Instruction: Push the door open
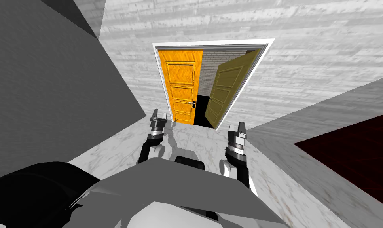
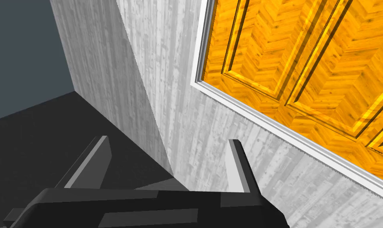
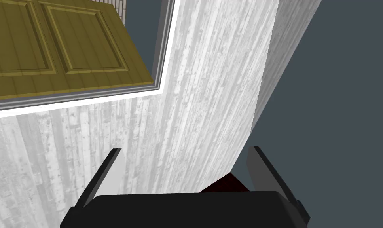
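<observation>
**Desk:** Where's the door from where you sit?

**Operator:** Straight ahead of me, set in a white frame (image 1: 268, 47) in the pale plank wall (image 1: 313, 63). It has two leaves. The orange door (image 1: 181, 85) on my left sits flush in the frame, with its handle (image 1: 192, 103) at the inner edge. The olive door (image 1: 226, 87) on my right stands swung partway into the far side. A black area (image 1: 202, 111) and a strip of brick wall (image 1: 211, 65) show through the gap between them.

**Desk:** And your grippers?

**Operator:** Both are up in front of me over the marble floor (image 1: 198, 138), and neither is touching anything. The left gripper (image 1: 159, 114) is near the foot of the orange door, with its fingers spread and nothing between them. Its wrist camera looks at the wall just beside that leaf's frame. The right gripper (image 1: 236, 127) is also spread and empty. It sits below and to the right of the olive door's hinged edge, short of the doorway.

**Desk:** How far along are you, then?

**Operator:** Partway, I'd say. The olive door is off its frame but nowhere near wide open, and the orange door looks untouched. I think what's left is to close in on the doorway, get an arm against a panel and push it through its swing. I can't judge from here whether the present gap would let me pass.
</observation>
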